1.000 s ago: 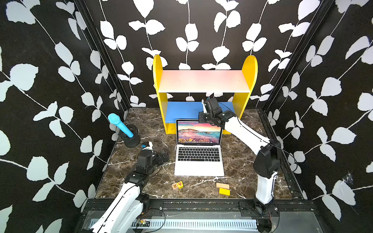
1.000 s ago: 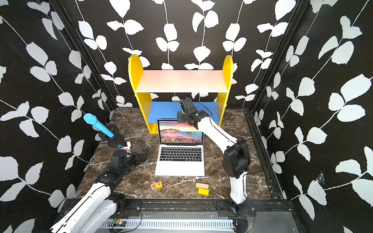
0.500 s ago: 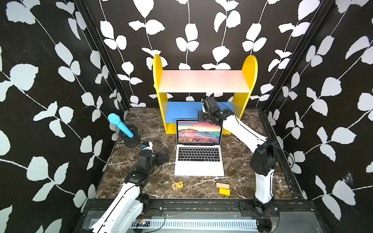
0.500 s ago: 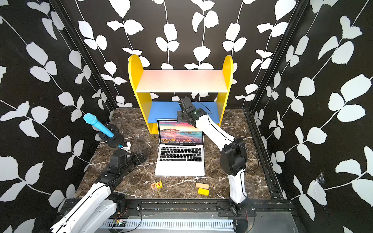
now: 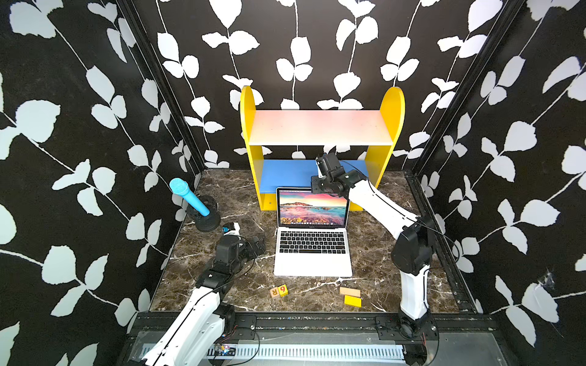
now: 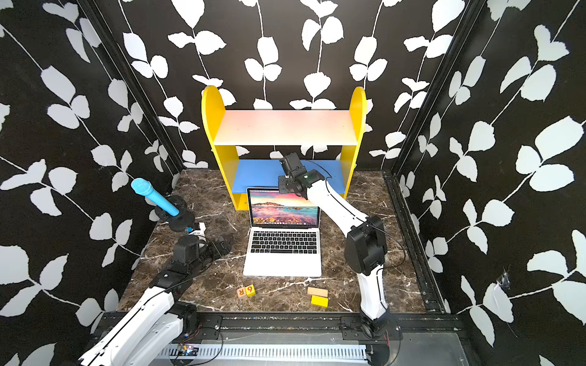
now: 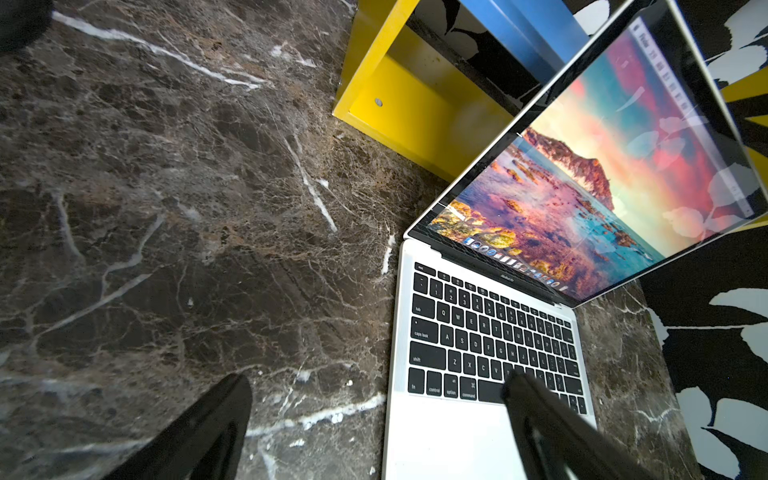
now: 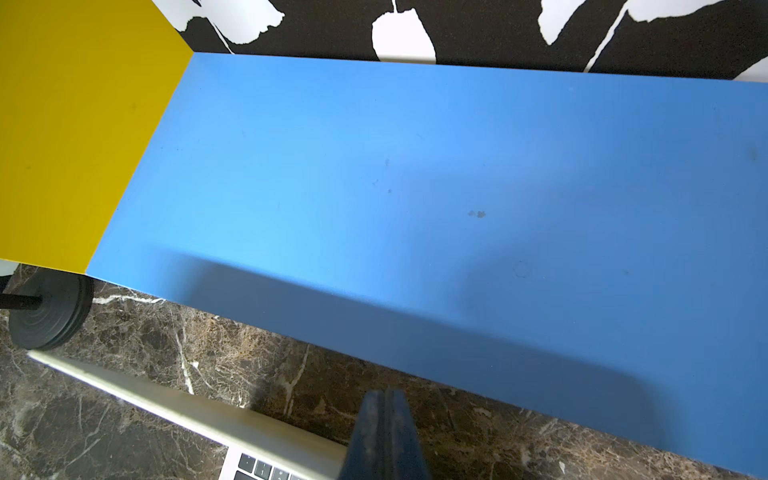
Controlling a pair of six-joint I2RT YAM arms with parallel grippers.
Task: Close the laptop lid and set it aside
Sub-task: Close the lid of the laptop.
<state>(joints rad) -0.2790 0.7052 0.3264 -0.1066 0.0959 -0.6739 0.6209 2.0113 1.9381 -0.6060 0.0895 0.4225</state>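
A: Across the worktop (image 5: 222,285), largest item first?

B: One shelf (image 5: 320,126), yellow sides, blue lower board, standing at the back edge.

A: Next entry?

B: One laptop (image 5: 312,264), midway between the side edges, its back just in front of the shelf. Thin metal shell, so likely stiff, fairly heavy for its thickness, and smooth enough to slip on marble. Judged best moved flat, taken at a side edge or pushed, never by the screen.

A: And the lid (image 5: 312,207)?

B: Raised near upright, screen lit. The glass face is fragile, and the hinge may be stiff enough that the base slides when the lid is pushed. Press on the metal back near the top edge, centred if possible.

A: The right gripper (image 8: 384,405)?

B: Jaws pressed together, nothing held. It sits just behind the lid's top edge, near its middle. Whether it touches the lid cannot be told.

A: The left gripper (image 5: 259,243)?

B: Jaws spread wide, empty, low beside the laptop's left edge. It looks well placed to steady the base.
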